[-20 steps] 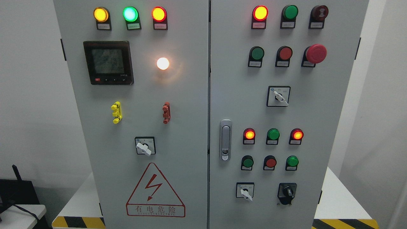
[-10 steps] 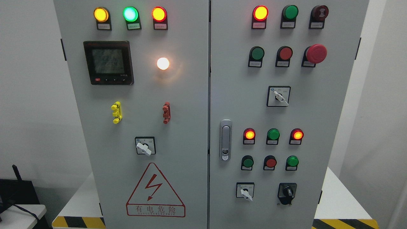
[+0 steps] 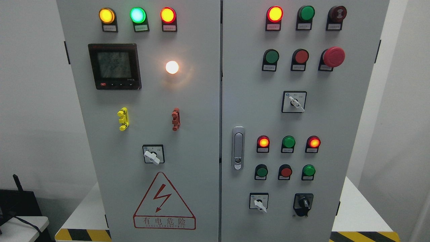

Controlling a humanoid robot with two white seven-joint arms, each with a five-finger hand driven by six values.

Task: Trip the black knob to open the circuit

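The black knob (image 3: 304,203) sits on a black plate at the lower right of the right door of a grey electrical cabinet (image 3: 221,84). Its pointer stands about upright. A white-handled selector switch (image 3: 259,203) is to its left. Above them are a row of green, red and green push buttons (image 3: 285,171) and a row of lamps, two of them lit red (image 3: 263,142). Neither of my hands or arms shows in the head view.
The right door has a silver latch handle (image 3: 238,148), another white selector (image 3: 295,102) and a red mushroom stop button (image 3: 333,56). The left door carries a meter display (image 3: 115,66), lit lamps, a white selector (image 3: 153,155) and a red warning triangle (image 3: 164,201). Hazard-striped base edges show at bottom.
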